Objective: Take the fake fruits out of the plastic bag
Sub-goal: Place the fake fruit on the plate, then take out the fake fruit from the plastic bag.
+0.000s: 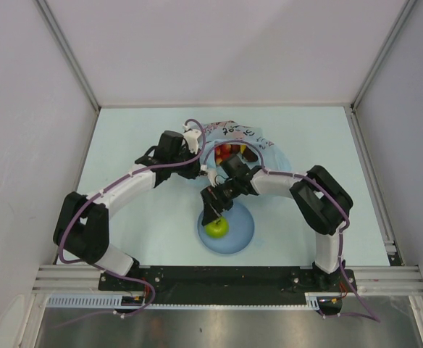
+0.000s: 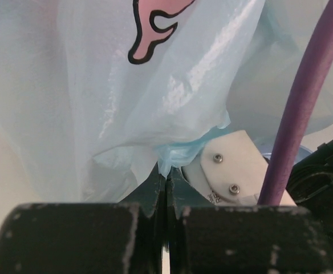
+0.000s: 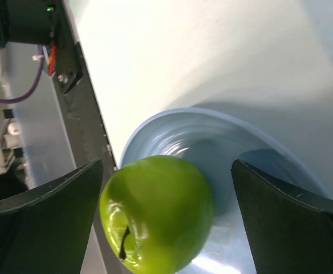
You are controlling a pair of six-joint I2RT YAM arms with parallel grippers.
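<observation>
Table [image 1: 124,145]: one, pale blue surface, carrying everything below.
Arms: two, both reaching inward to the middle of the table.
Plastic bag [image 1: 240,133]: one, translucent light blue, crinkled, with black lettering, lying at the far middle of the table beyond the plate. The left wrist view shows a pink, black-outlined print on it [image 2: 98,85].
Plate [image 1: 242,232]: one, round, light blue, near the arm bases and apart from the bag.
Left gripper [image 2: 166,177]: fingers together, clamped on a bunched fold of the bag's edge.
Right gripper [image 1: 215,209]: above the plate's far-left part. In its own view [image 3: 166,165] the fingers stand wide apart with the apple between them. A clear gap shows on one side; contact on the other side cannot be told.
Green apple [image 1: 216,228]: one, out of the bag, on the plate's left half [image 3: 155,211].
Fruits in the bag [image 1: 226,151]: red and yellow pieces show at the bag's opening. The exact count cannot be told.
</observation>
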